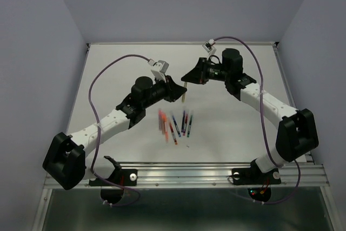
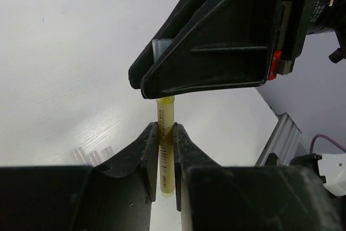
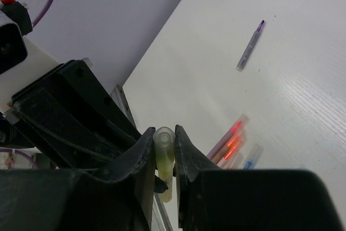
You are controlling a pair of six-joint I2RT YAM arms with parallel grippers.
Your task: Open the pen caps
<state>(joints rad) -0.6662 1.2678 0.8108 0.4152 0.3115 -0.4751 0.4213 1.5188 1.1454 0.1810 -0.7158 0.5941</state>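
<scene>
A yellow pen [image 1: 184, 94] is held in the air between both grippers above the table. My left gripper [image 2: 165, 128] is shut on its yellow body [image 2: 165, 155], which carries a printed barcode. My right gripper [image 3: 164, 132] is shut on the pale translucent pen cap [image 3: 164, 138] at the pen's other end. The cap's top [image 2: 159, 45] pokes out behind the right fingers in the left wrist view. The cap and body are in line, and I see no gap between them. In the top view the left gripper [image 1: 177, 91] and right gripper [image 1: 188, 78] nearly touch.
Several other pens [image 1: 175, 124] lie in a loose row on the white table in front of the grippers, also in the right wrist view [image 3: 233, 140]. One purple-tipped pen [image 3: 250, 46] lies apart. Pale tube ends [image 2: 92, 156] show blurred on the table.
</scene>
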